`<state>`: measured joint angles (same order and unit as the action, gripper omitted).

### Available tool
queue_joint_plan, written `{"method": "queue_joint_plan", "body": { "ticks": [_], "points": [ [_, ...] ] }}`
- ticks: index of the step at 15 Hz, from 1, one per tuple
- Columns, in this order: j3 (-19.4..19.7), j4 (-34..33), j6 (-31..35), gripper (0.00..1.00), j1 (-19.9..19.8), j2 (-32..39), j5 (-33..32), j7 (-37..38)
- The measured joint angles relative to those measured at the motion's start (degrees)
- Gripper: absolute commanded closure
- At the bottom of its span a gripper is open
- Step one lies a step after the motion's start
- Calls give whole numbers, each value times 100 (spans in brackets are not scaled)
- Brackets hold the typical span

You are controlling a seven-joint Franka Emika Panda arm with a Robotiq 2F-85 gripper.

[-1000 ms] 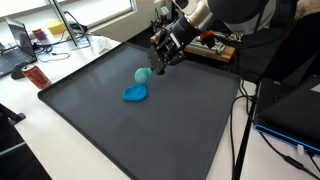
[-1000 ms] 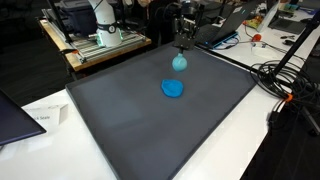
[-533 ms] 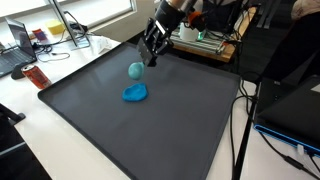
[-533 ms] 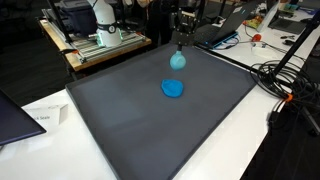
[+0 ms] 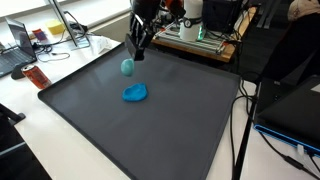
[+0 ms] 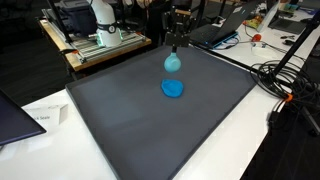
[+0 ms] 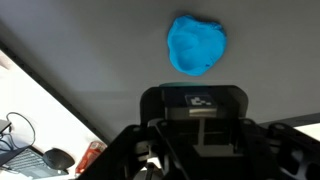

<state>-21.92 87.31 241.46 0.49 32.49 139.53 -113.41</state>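
In an exterior view, a small pale teal bulb (image 5: 127, 67), rounded below and narrowing towards its top, hangs under the gripper (image 5: 137, 50). The jaws are closed on its upper end. It sits over the far left part of the dark grey mat (image 5: 150, 130), and its underside is clear of the mat. The dark arm (image 5: 150, 12) comes in from the far side and slants down and to the left, with the gripper pointing downward. A brighter blue lump (image 5: 135, 93), flat and irregular, lies on the mat just nearer than the bulb and apart from it. In the exterior view taken from the opposite end of the table, the teal bulb (image 6: 172, 63) shows as a teardrop directly below the upright gripper (image 6: 172, 45), near the mat's far edge. The blue lump (image 6: 174, 88) lies just in front of it on the bare mat (image 6: 150, 140). In the wrist view the gripper's black body fills the lower middle. Its fingertips cannot be made out there, and only a thin sliver of the bulb shows. The blue lump (image 7: 196, 45) lies beyond on the grey mat (image 7: 90, 50), soft-edged and blurred.
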Motion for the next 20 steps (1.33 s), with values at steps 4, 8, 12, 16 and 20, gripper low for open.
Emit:
{"method": "queue_joint_plan", "body": {
  "ticks": [4,8,12,16,20],
  "points": [
    [-259,-224,-1,78,-485,109,416,-703],
    [-1077,-249,-2,78,-1346,472,406,-896],
    [-1545,-445,-3,78,-1893,817,405,-1136],
    [-2011,-592,-2,78,-2352,977,405,-1330],
    [-2392,-733,-2,78,-2652,1119,405,-1424]
  ]
}}
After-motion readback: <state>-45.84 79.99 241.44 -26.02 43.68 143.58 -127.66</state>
